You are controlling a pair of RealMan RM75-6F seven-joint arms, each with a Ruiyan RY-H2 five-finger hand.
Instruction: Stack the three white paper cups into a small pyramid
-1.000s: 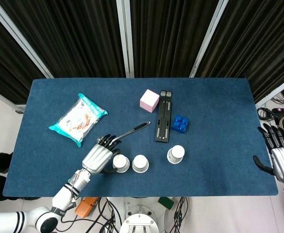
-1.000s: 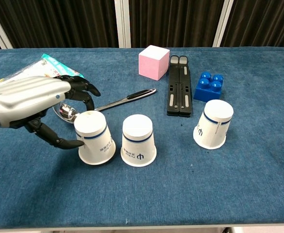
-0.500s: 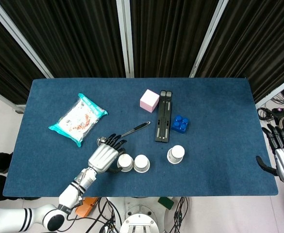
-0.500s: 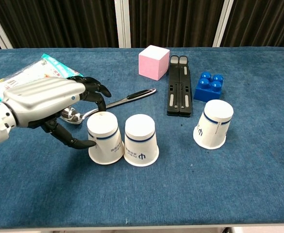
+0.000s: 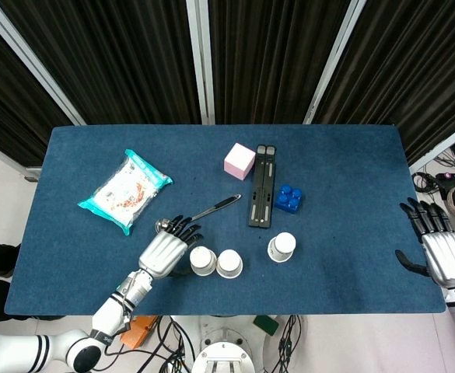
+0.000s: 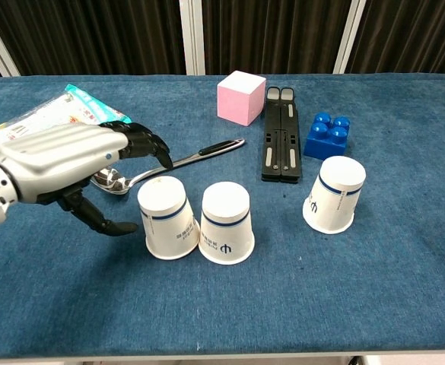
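Left hand [image 6: 62, 163] spread, holding nothing, just beside left cup [image 6: 167, 219], apart.

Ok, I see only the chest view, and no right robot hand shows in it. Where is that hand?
Observer: In the head view the right robot hand is at the right edge of the blue cloth-covered table, well apart from the nearest white paper cup.
Operator: Does it hold something?
Observer: No. Its fingers are spread and nothing is in it.
Operator: And from where does the left arm come?
Observer: It reaches in over the table's near edge, at the left of the two cups that stand together, and ends in the left robot hand.
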